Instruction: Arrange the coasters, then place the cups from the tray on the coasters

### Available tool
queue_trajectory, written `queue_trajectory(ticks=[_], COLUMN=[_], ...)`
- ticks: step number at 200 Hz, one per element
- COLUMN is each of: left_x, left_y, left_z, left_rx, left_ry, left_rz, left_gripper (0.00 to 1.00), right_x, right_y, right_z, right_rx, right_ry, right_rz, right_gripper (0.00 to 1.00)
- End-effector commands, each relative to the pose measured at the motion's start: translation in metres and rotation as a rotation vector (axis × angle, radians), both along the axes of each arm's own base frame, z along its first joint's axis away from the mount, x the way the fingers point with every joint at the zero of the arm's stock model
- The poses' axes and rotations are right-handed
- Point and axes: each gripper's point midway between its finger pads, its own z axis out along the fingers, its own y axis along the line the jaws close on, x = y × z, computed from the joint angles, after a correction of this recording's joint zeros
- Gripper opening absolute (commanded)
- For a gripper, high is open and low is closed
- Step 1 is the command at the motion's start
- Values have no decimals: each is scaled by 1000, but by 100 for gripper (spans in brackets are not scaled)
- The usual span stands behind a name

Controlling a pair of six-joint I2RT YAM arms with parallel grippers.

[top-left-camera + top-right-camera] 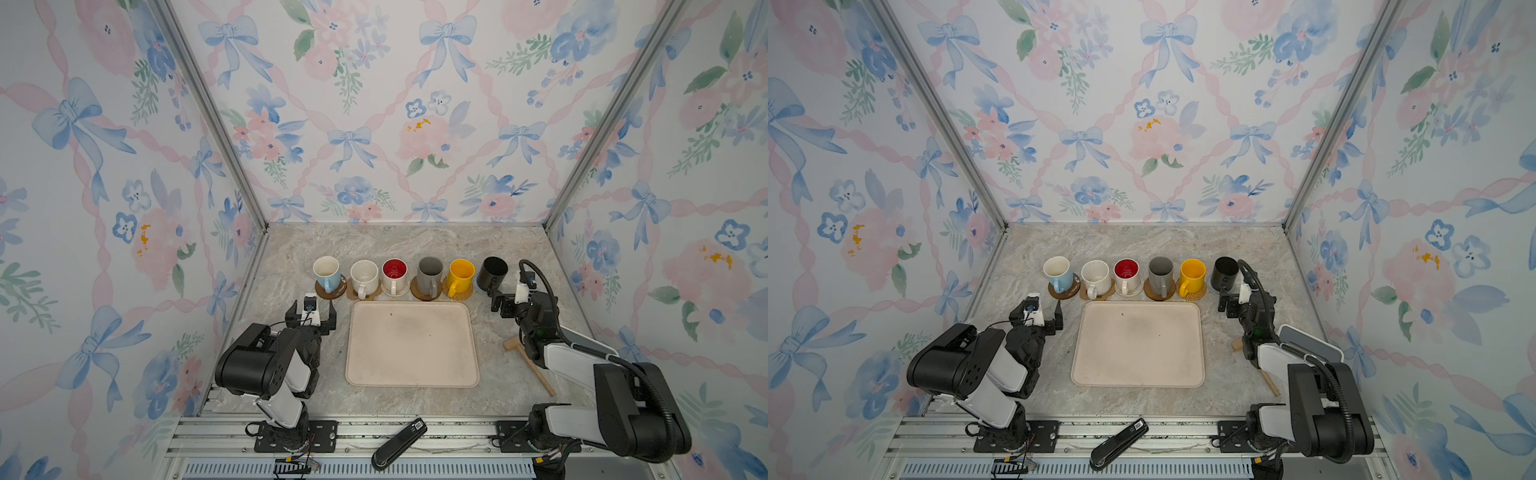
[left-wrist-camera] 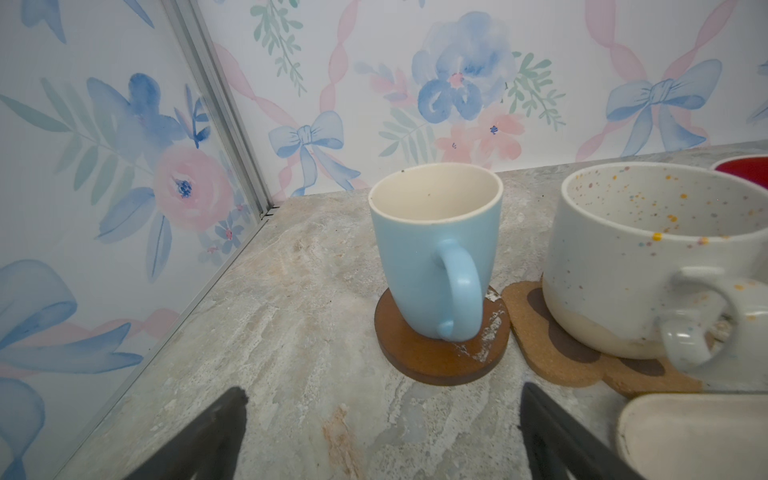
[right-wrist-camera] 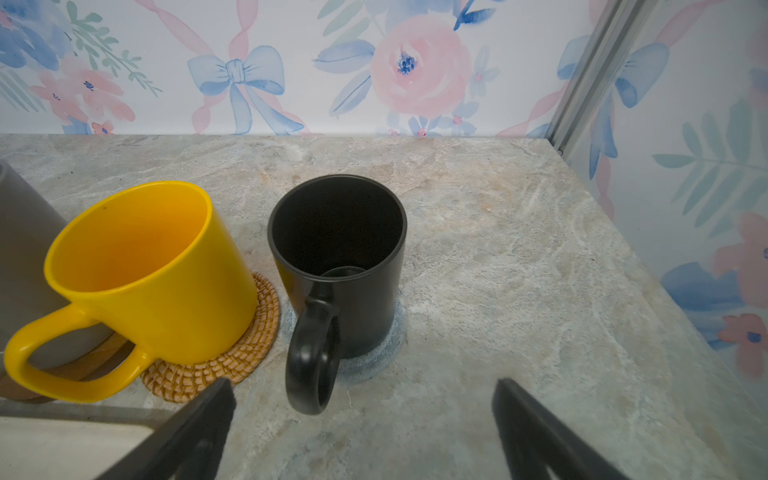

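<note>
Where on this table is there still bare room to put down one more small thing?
The tray is bare. Free too: the table strip between the cups and the back wall, and the strip in front of the tray. Crowded: the row from light blue cup to black cup; a wooden mallet lies right of the tray.

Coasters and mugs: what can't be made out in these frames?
Grey-blue coaster: top views, nearly all hidden under the black mug; right wrist view shows only its edge.
Grey mug: right wrist view, cut off by the frame edge.
Red-inside mug: left wrist view, only a rim sliver at the frame edge.
Wooden mallet: top views, partly behind the right arm.
</note>
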Motion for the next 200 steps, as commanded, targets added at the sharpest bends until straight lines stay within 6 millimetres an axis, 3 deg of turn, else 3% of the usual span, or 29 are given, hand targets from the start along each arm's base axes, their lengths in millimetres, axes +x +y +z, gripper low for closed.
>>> queue_trajectory(ticks=[1, 130, 200], left_x=[0, -5, -10], left_y=[-4, -14, -23], left_z=[25, 24, 24], left_rx=[3, 18, 28], left_ry=[-107, -102, -100], left_rz=[-21, -80, -137], left_gripper=[98, 98, 98], right_x=[2, 7, 8], right_y=[-1, -2, -1], right_z=[2, 1, 0], right_rx=[3, 5, -9], right_ry=[-10, 9, -67], right_rz=[0, 1, 9], right_gripper=[99, 100, 100])
